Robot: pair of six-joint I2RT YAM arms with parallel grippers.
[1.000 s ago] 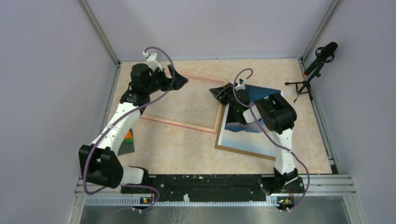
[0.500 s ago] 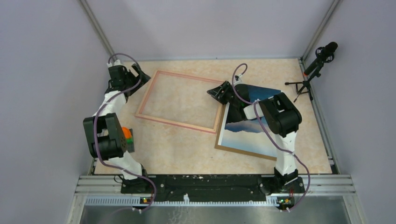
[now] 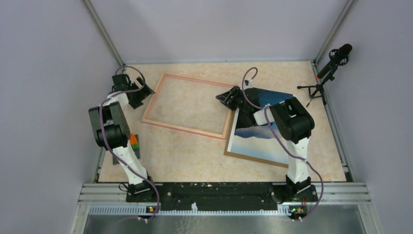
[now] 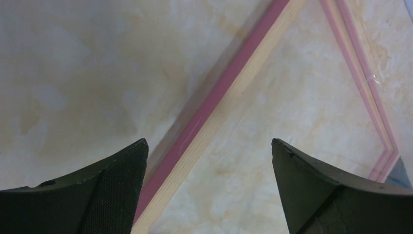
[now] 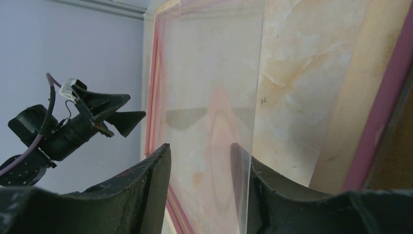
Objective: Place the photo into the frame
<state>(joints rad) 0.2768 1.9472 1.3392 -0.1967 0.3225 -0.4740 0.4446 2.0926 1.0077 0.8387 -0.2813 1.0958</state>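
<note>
The pinkish-tan frame [image 3: 184, 129] lies flat at the table's middle left. The photo [image 3: 253, 141], blue sky and clouds, lies face up on a brown backing board [image 3: 253, 159] to the right of the frame. My left gripper [image 3: 143, 91] is open over the frame's left rail [image 4: 219, 102], which passes between its fingers [image 4: 209, 141]. My right gripper [image 3: 225, 96] is at the frame's right rail [image 5: 382, 105], near the photo's top left corner. It is open [image 5: 200, 146], with a clear pane [image 5: 214, 73] between its fingers, lying against the right one.
A microphone on a small tripod [image 3: 326, 73] stands at the back right. A small dark object with orange and green parts [image 3: 132, 144] lies by the left wall. Purple walls close in the table on three sides.
My left arm has swung down and left, from over the frame's top left corner to its left rail. The right gripper has shifted only slightly. Frame and photo have not moved.
</note>
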